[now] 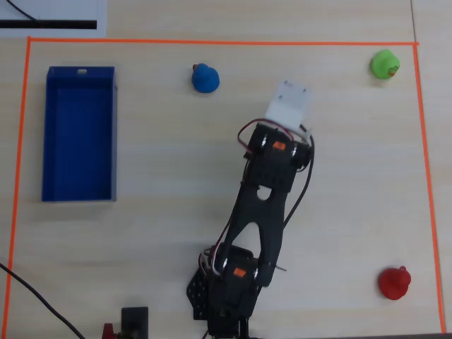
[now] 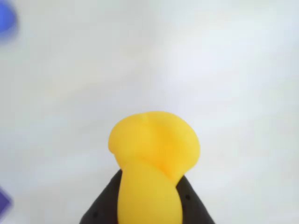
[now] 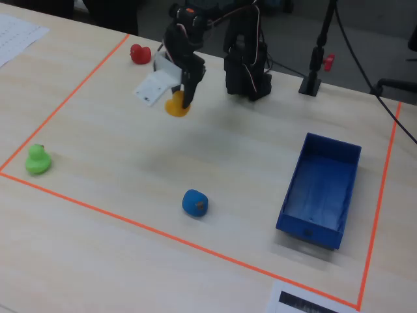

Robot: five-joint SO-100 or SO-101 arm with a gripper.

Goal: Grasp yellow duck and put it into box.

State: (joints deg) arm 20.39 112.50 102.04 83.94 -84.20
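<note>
The yellow duck [image 3: 176,105] was up off the table, pinched in the gripper [image 3: 183,101], whose dark fingers were pressed against its sides; in the fixed view it hung clear of the wood, with a faint shadow well below it, so I judged it lifted for carrying rather than resting. In the wrist view the duck [image 2: 152,158] filled the lower middle, its rounded bulk bulging out past the dark finger [image 2: 105,205] beneath it; its long axis ran along the gripper's reach, the fat end pointing away from the wrist; which end was the head I could not tell. From overhead the arm hid the duck entirely. The box [image 1: 51,134] lay well apart, by the left edge of the taped area in the overhead view, open and empty, its long side running up and down that view; the carry across still seemed to lie ahead. The blue duck [image 1: 205,78], green duck [image 1: 384,64] and red duck [image 1: 393,282] sat scattered on the table.
</note>
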